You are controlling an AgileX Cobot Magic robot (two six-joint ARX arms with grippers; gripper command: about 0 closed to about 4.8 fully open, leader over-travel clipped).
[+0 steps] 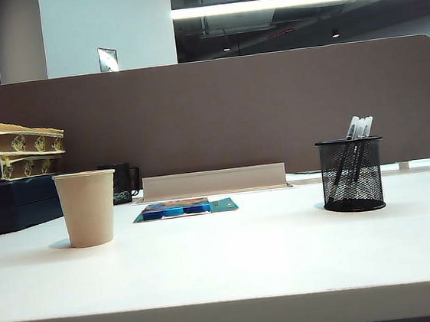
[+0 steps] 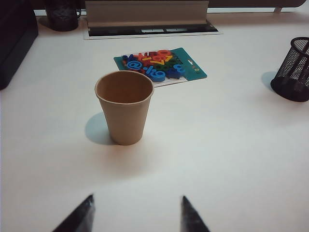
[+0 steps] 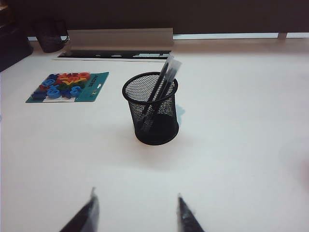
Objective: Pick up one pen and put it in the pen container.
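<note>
Above the counter's [image 1: 233,259] near edge, left claw [image 2: 137,215] part open, empty, facing paper cup [image 2: 124,113], right claw [image 3: 137,212] part open, empty, facing pen container [image 3: 153,108], pen [image 3: 161,87] leaning inside it.

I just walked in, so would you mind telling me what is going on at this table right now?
Nothing is being handled at this moment. The left gripper is open and empty above the table, short of the paper cup. The right gripper is also open and empty, short of the pen container. The pens already stand inside the container, leaning against its rim. A card of coloured letters lies farther back between the cup and the container.
</note>
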